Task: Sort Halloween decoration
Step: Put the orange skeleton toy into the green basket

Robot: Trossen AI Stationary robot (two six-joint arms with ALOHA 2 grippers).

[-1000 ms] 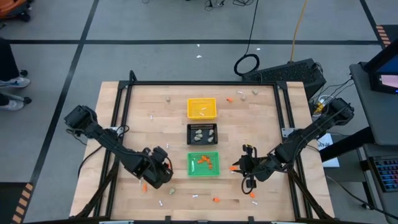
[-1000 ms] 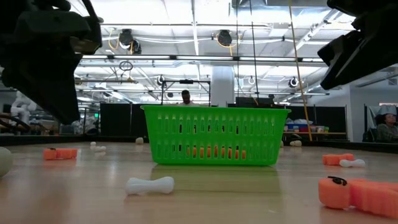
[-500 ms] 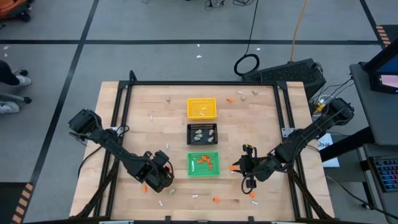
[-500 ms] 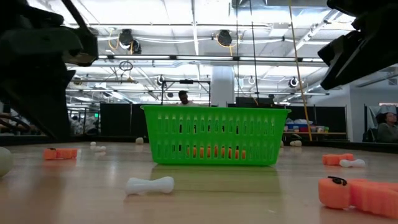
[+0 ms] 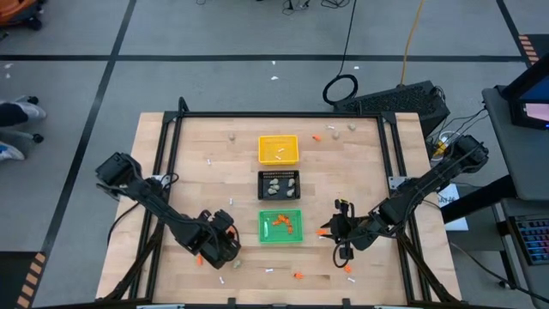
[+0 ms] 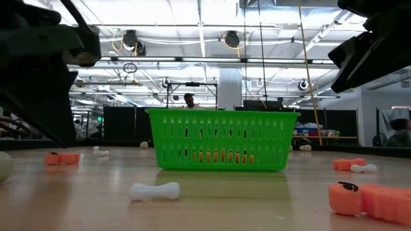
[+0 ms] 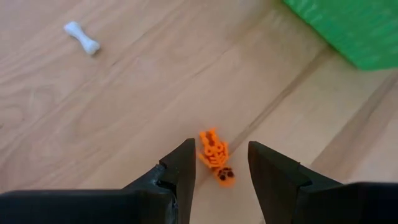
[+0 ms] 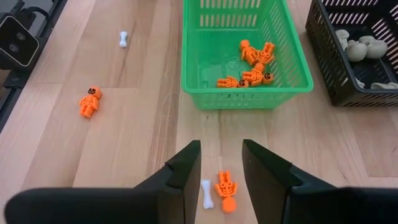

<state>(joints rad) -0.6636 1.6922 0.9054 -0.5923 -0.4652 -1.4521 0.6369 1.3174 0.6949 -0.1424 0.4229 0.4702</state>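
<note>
Two grippers hang low over the table (image 5: pixel 189 146), each with its jaws apart and nothing between them. The left gripper (image 7: pixel 219 163) is above an orange figure (image 7: pixel 214 155) lying on the wood, near the green tray (image 5: pixel 280 226). The right gripper (image 8: pixel 221 163) is over another orange piece (image 8: pixel 225 190), with a white bone (image 8: pixel 206 194) just beside it. More orange figures (image 8: pixel 252 62) lie inside the green tray.

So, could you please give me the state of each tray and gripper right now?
Green tray: upright, holds orange figures.
Black tray: holds beige lumps.
Yellow tray: holds white bones.
Left gripper: open, over an orange figure.
Right gripper: open, over a bone and another figure.
</note>
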